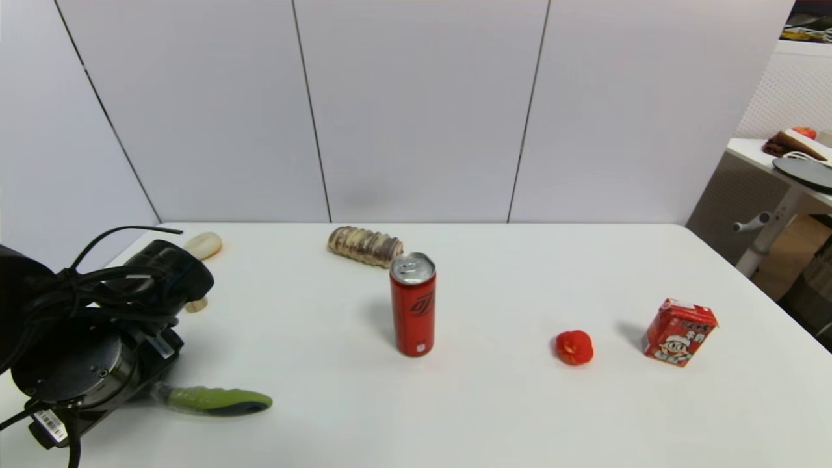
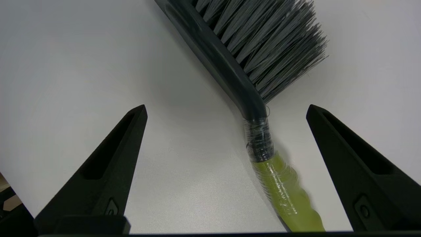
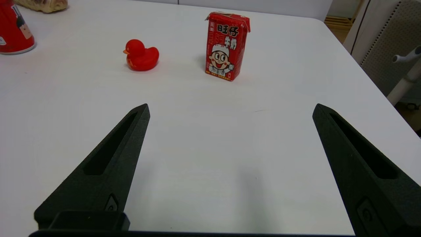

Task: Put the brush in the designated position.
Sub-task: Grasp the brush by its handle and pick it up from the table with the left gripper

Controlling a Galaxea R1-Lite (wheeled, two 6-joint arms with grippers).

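Hovering low at the near left corner of the white table (image 1: 494, 416), our left gripper (image 2: 227, 110) had its fingers spread wide, nothing between them pinched. The brush (image 2: 256, 138) lay flat on the tabletop under that gripper, its dark bristles fanned out ahead of the fingertips and its lime-green handle running back between the two fingers, closer to one of them than the other. In the head view only the handle end of the brush (image 1: 218, 399) showed, poking out from beneath the arm toward the red can (image 1: 413, 305).

We judged the step in hand to be the grasp. To do it well, we needed to centre the fingers across the wrapped neck or the upper handle, so that both pads would meet it together, then lower until the tips nearly touched the table before closing. A grip taken too far back on the handle might let the heavy head droop.

Our right gripper (image 3: 230, 108) waited, likewise spread and empty, over bare table near the red duck (image 3: 141, 56) and the red carton (image 3: 227, 46).
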